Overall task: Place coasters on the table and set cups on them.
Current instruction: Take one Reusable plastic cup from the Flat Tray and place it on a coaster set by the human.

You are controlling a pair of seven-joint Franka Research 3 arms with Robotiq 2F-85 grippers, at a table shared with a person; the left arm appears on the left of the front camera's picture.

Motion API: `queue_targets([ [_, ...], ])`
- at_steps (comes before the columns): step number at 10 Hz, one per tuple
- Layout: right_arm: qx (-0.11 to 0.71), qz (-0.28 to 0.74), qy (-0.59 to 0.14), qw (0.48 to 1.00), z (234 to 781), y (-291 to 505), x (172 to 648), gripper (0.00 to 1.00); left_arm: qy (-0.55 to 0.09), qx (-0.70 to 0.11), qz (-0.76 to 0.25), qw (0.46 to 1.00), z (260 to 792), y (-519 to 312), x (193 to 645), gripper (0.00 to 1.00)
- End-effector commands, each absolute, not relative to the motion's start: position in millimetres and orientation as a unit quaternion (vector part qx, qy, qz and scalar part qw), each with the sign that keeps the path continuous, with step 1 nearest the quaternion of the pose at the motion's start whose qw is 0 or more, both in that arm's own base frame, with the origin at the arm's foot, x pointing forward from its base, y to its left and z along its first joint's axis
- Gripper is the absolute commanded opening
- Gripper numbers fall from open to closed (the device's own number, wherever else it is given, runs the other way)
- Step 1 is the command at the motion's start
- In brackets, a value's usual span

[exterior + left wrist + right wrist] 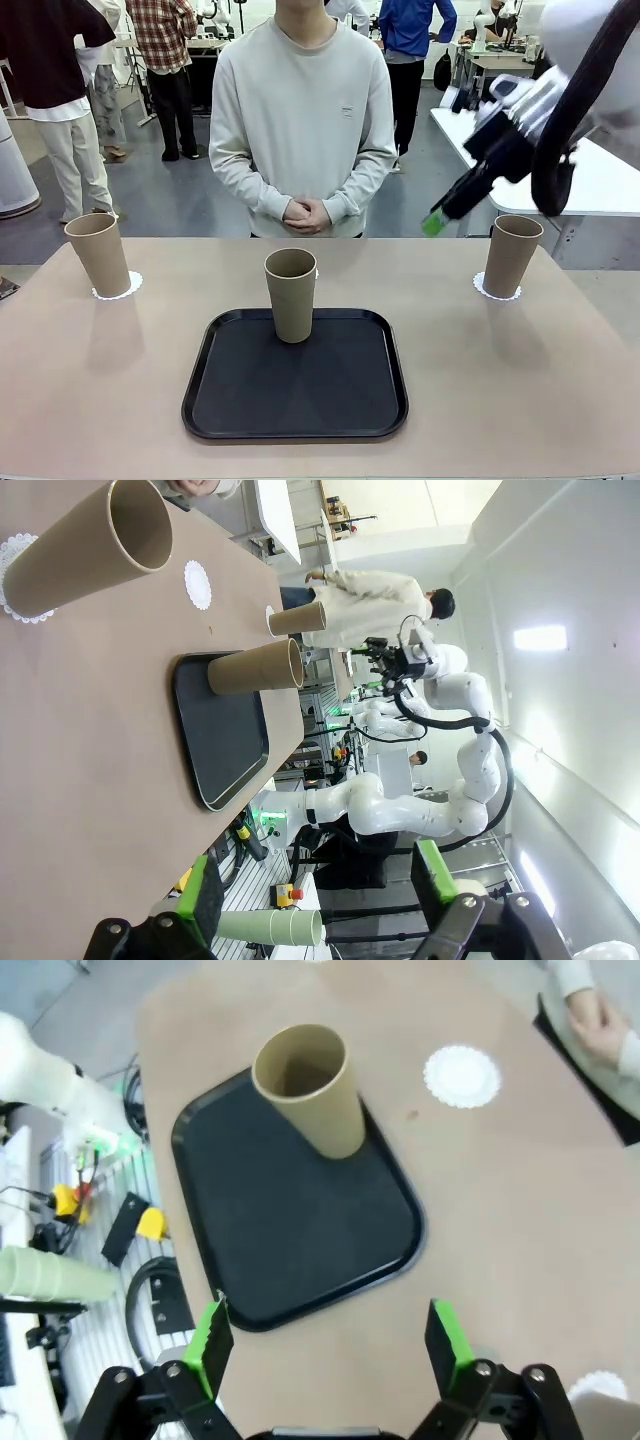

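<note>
Two of the three paper cups are already set out on the table [540,400]. The left cup [98,252] stands on the left coaster [120,288] off the far left corner of the black tray [330,400]. The right cup [511,255] stands on the right coaster [497,291] off the tray's far right corner.

The third cup [291,300] stands upright on the tray near its far edge. A bare coaster [461,1075] lies on the table just beyond that edge, apparently laid ready to receive it.

The right gripper [328,1340] hangs high to the right of the tray, its fingers [447,1338] spread wide and holding nothing, a stance that would suit coming down around the last cup. The left gripper [315,885], low beyond the tray's left side, likewise has its fingers wide apart and empty.

The person's hands [305,213] are clasped beyond the tray's far side, clear of the work.
</note>
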State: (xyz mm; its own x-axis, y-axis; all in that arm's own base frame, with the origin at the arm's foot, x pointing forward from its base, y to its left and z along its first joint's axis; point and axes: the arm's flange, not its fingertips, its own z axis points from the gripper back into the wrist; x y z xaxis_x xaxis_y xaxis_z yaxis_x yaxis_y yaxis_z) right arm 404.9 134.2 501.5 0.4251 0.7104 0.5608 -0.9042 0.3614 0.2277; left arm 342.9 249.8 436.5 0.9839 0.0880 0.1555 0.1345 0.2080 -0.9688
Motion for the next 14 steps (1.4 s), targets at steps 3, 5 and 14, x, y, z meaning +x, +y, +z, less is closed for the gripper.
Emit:
queue_targets([
  [3, 0.259, 0.512, -0.176, 0.800, 480.8, 138.9, 397.9, 1.00, -0.090, -0.631, -0.013, 0.770, 439.2, 250.4, 341.3, 1.00],
  [5, 0.259, 0.512, -0.176, 0.800, 480.8, 138.9, 397.9, 1.00, -0.090, -0.631, -0.013, 0.770, 439.2, 250.4, 341.3, 1.00],
  [14, 0.398, 0.586, -0.351, 0.613, 380.0, 137.5, 458.1, 1.00, -0.090, -0.631, -0.013, 0.770, 439.2, 250.4, 341.3, 1.00],
])
